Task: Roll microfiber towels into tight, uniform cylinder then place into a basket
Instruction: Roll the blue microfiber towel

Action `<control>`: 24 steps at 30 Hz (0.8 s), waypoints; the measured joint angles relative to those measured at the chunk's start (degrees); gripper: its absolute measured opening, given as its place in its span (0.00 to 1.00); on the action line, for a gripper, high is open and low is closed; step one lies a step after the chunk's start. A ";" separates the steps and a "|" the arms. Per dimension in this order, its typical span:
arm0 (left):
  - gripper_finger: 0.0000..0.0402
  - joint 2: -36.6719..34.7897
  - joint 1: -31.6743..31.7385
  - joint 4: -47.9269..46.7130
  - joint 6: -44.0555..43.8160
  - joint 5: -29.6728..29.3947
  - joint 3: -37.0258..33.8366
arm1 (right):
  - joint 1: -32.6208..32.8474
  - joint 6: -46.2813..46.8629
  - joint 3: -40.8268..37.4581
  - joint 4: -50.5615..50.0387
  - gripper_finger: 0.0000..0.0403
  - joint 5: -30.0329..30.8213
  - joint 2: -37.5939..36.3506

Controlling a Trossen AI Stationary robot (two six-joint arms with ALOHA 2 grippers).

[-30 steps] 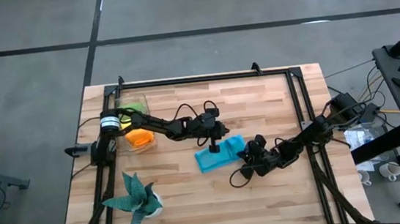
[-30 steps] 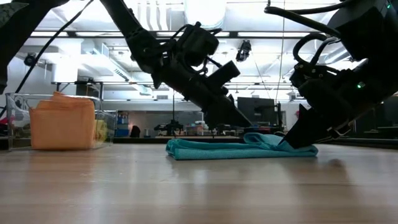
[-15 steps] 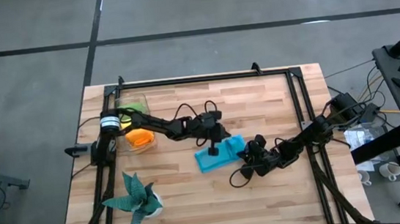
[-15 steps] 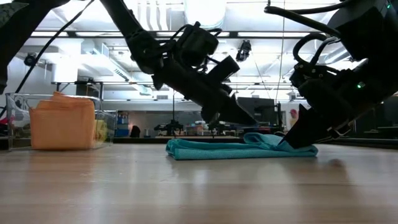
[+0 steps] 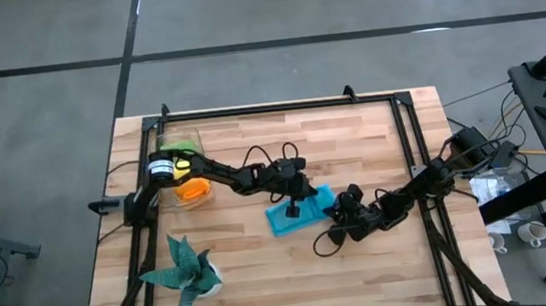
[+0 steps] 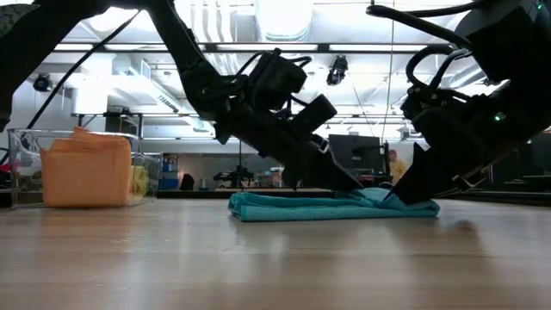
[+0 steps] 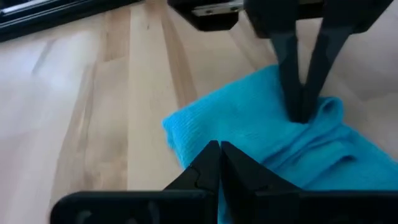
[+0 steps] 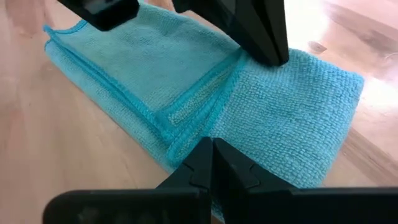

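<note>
Table [image 5: 252, 145]: pale wooden top, carrying everything below; black metal frame [image 5: 279, 106] running along its far edge and both sides.

Left arm: reaching from the far left across to the middle. Left gripper [image 5: 296, 209], fingers closed and holding nothing, is pressing its tip down onto the blue towel's middle.

Right arm: coming in from the right side. Right gripper [image 5: 337, 212], likewise closed, is pinching the towel's right end.

Blue towel [image 5: 301, 211]: lying folded and mostly flat at the table's middle, bunched at the right end, not yet rolled.

Plant [image 5: 186, 270]: dark teal, spiky, in a white pot, sitting at the near left, well apart from the work.

Basket [image 5: 183, 169]: clear container at the far left, already holding an orange towel [image 5: 192, 189], a lime green towel [image 5: 182, 146] and a bit of yellow.

Risks, judged: two closed tips pressing opposite ways are likely to be crumpling the cloth rather than rolling it; a loose roll could be springing open. The left arm is lying across the basket, crowding the eventual drop-in, and the basket is looking nearly full.
</note>
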 joint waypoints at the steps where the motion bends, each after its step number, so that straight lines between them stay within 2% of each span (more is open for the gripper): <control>1: 0.00 0.05 0.09 -0.02 0.03 -0.78 0.00 | -0.03 0.00 0.00 0.01 0.02 0.12 0.00; 5: 0.00 0.13 0.55 -0.67 0.22 -5.14 -0.02 | -0.11 0.02 0.00 0.04 0.02 0.37 0.00; 14: 0.00 1.01 0.87 -1.35 1.72 -6.11 0.00 | -0.11 0.15 0.53 0.56 0.02 0.72 0.00; 16: 0.00 1.01 0.86 -2.10 1.88 -8.56 -0.05 | -0.13 0.04 0.80 0.66 0.02 0.80 0.00; 21: 0.00 -3.39 0.92 -2.53 1.83 -14.91 -0.26 | -0.11 0.04 0.87 0.65 0.02 0.81 0.00; 24: 0.00 -4.80 0.81 -2.59 1.30 -15.02 -0.81 | -0.11 0.04 0.87 0.69 0.02 0.81 0.00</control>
